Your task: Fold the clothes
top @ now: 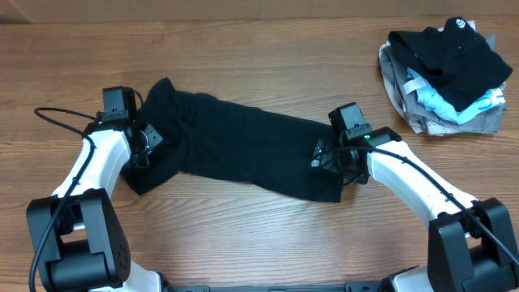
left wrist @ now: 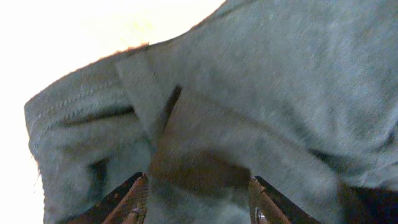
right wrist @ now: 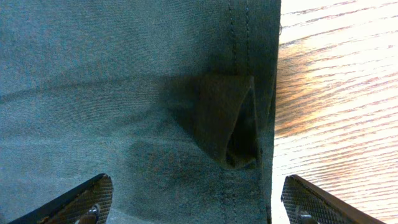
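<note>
The right gripper (right wrist: 198,185) is spread wide over the right end of the black T-shirt (top: 235,142), with nothing held. The left gripper (left wrist: 198,190) is half parted on bunched cloth at the left end; a grip cannot be told. The shirt is laid across the middle of the table (top: 243,49), well apart from the heaped garments (top: 444,77) at the far right.

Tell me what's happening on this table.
Two white robot arms are folding a plain black soft-fabric T-shirt, which lies as a long crumpled band across the brown wooden table. The left tool sits over bunched cloth at the shirt's left end; whether it grips is unclear. The right tool stands wide open over the hemmed right end, holding nothing. A heap of black, light-blue and grey garments lies apart at the far right.
</note>
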